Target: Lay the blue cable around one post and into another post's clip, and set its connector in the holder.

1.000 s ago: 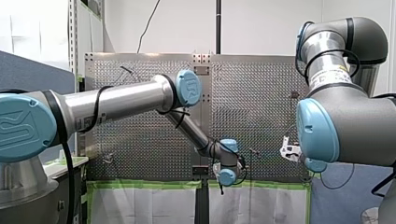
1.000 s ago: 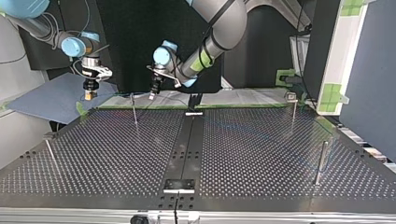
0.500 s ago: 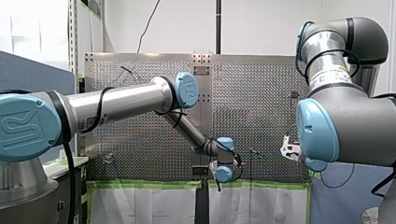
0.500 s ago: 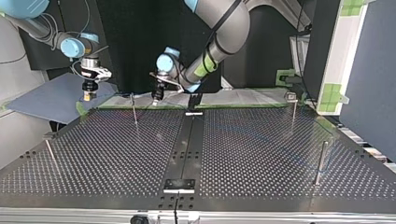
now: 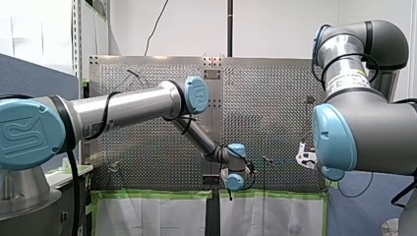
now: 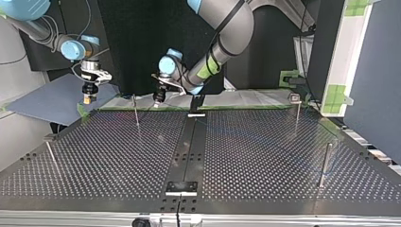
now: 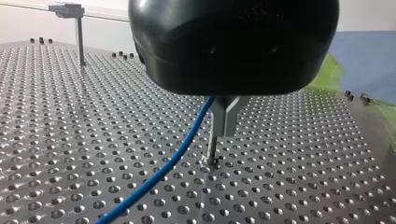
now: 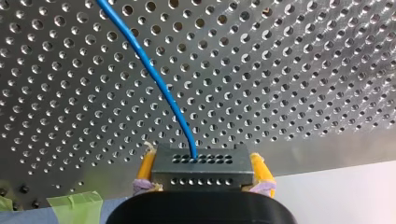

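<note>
The blue cable runs from a grey perforated connector out over the perforated table. My right gripper is shut on that connector with its yellow pads. In the top view it hangs off the table's far left corner. My left gripper hovers at the far edge near the middle. The blue cable comes out from under its black body, below which the grey fingers show. A thin grey post stands just ahead of it, beside the cable.
Thin posts stand on the table: one by my left gripper, one at the top view's left, two at its right. A dark centre strip carries small brackets. A blue sheet lies off the far left corner.
My left gripper has shifted slightly toward the top view's right, still at the far edge with the cable. My right gripper has barely drifted to that view's left.
</note>
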You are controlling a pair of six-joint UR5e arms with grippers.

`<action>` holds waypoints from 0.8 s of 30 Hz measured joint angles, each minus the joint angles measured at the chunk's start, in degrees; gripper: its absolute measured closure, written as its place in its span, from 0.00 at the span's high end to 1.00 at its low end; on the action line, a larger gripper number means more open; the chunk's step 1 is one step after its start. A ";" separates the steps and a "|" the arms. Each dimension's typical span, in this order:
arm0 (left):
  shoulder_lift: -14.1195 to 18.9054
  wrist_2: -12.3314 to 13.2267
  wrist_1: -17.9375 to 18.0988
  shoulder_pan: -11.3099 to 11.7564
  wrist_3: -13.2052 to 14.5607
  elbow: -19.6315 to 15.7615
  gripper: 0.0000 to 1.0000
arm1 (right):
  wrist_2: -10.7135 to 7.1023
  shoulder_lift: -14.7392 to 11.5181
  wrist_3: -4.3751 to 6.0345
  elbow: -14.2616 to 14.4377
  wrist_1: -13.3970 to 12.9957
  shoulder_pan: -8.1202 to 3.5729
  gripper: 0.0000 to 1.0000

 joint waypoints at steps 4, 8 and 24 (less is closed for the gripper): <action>0.00 0.01 -0.12 0.18 0.04 -0.71 0.01 | -0.04 0.50 0.01 -0.60 0.07 -0.06 0.00; -0.01 -0.08 -0.22 0.26 0.05 -1.00 0.01 | -0.02 1.72 -0.21 -1.68 0.93 -0.07 0.00; 0.00 -0.32 -0.97 1.01 0.41 0.90 0.01 | 0.01 2.27 0.21 -4.32 1.74 -0.24 0.00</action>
